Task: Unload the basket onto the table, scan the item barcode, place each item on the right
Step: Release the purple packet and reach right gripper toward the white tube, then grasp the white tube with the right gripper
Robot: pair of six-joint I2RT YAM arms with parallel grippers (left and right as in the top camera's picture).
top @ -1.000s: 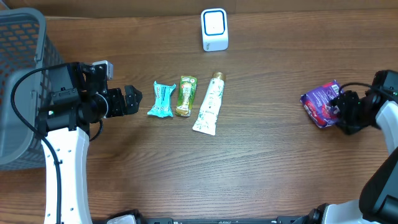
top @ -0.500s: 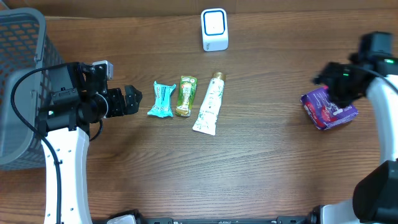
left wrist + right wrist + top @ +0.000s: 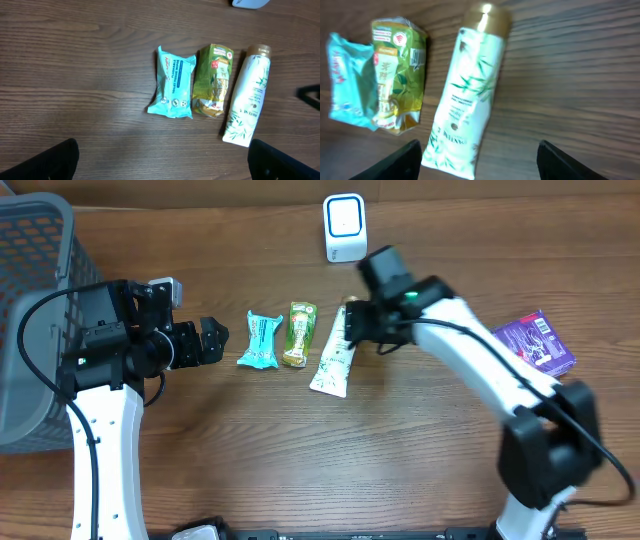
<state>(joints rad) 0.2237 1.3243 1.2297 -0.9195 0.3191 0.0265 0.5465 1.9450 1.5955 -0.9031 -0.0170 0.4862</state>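
**Figure.** Overhead and wrist views of a barcode-scanning cell. The right end effector (image 3: 479,150) hovers just above the white tube (image 3: 465,95). Its fingers (image 3: 402,162) are spread wide and hold nothing, and in the wrist view the tube's flat tail lies between them. The tube lies flat on the counter (image 3: 300,460) with its gold cap (image 3: 487,15) pointing toward the scanner (image 3: 345,227). It sits just beside a green sachet (image 3: 298,333), with a teal wipes packet (image 3: 260,340) beyond that. A purple packet (image 3: 533,345) rests well apart at the right. The left end effector (image 3: 162,150) is also fully open and empty, positioned between the basket (image 3: 30,280) and the wipes packet. Handling judgement: the tube is probably light, with a smooth, rather slippery skin and a soft body that yields under pressure, and the thin tail offers little purchase. The soundest grip seems to be across the width at mid-body, or nearer the firmer shoulder below the cap, using moderate force. No barcode is visible on the upper face, so it may sit underneath, and the grip should leave that side free to face the scanner.
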